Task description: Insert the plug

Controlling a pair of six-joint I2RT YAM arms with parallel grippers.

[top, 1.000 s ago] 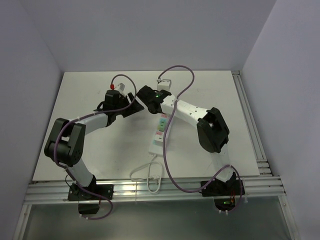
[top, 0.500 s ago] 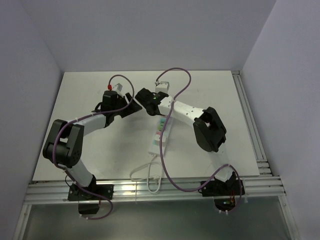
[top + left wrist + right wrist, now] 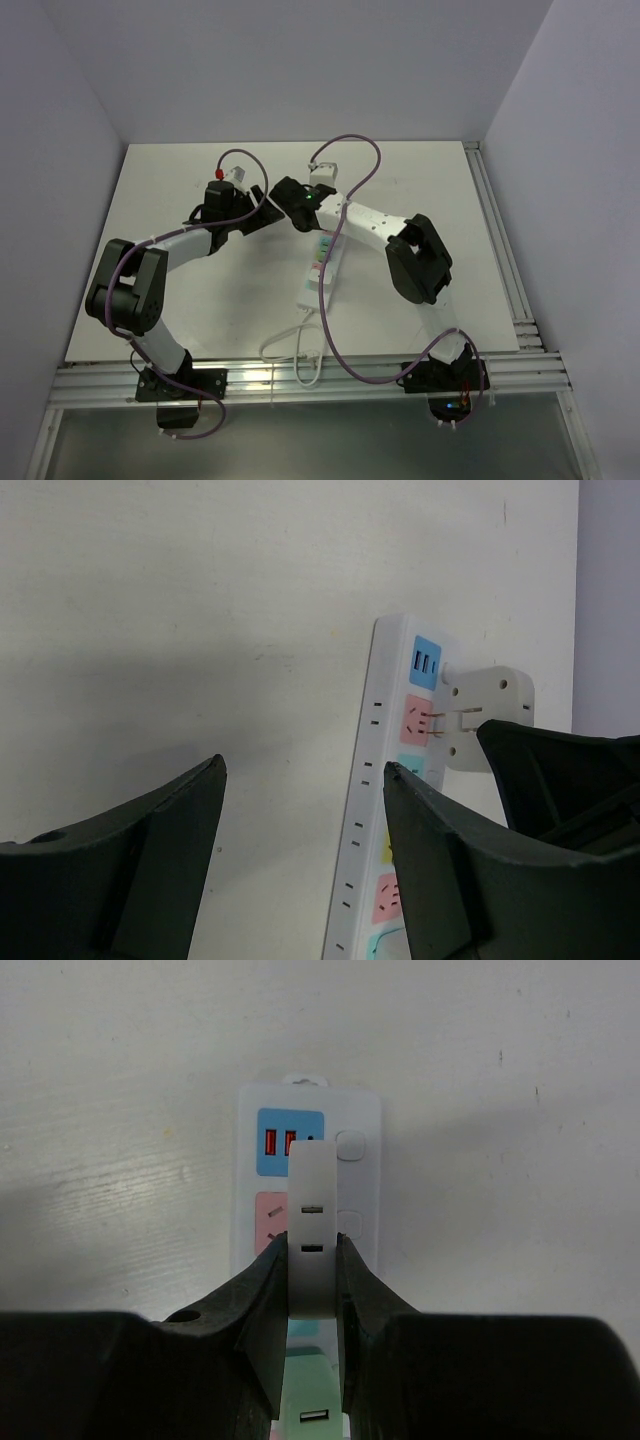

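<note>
Right wrist view: the right fingers point(image 3: 262, 1305) are clamped on the plug point(image 3: 312, 1185), one on each side of its narrow white body. The plug's long axis runs up and down the frame, in line with the power strip point(image 3: 362, 1195) beneath it. Its back face, with two small slots, is turned to the camera, so the prongs point away, down at the strip. The plug sits over the pink socket point(image 3: 262, 1222), just below the blue USB panel point(image 3: 275, 1142) at the strip's upper end.

From the left wrist, at the right of the frame, the plug point(image 3: 492, 702) shows side-on. Its metal prongs point(image 3: 437, 725) point left and reach the face of the pink socket point(image 3: 415, 720); I cannot tell if they have gone in. The left fingers point(image 3: 140, 870) stand apart in the lower frame with bare worktop point(image 3: 200, 630) and the strip's near edge between them.

Seen from above, the strip point(image 3: 318, 272) lies mid-frame on the worktop point(image 3: 430, 180). Its long axis runs from lower centre up to both sets of fingers, which hide the plug. Its white cord point(image 3: 290, 348) loops near the lower edge.
</note>
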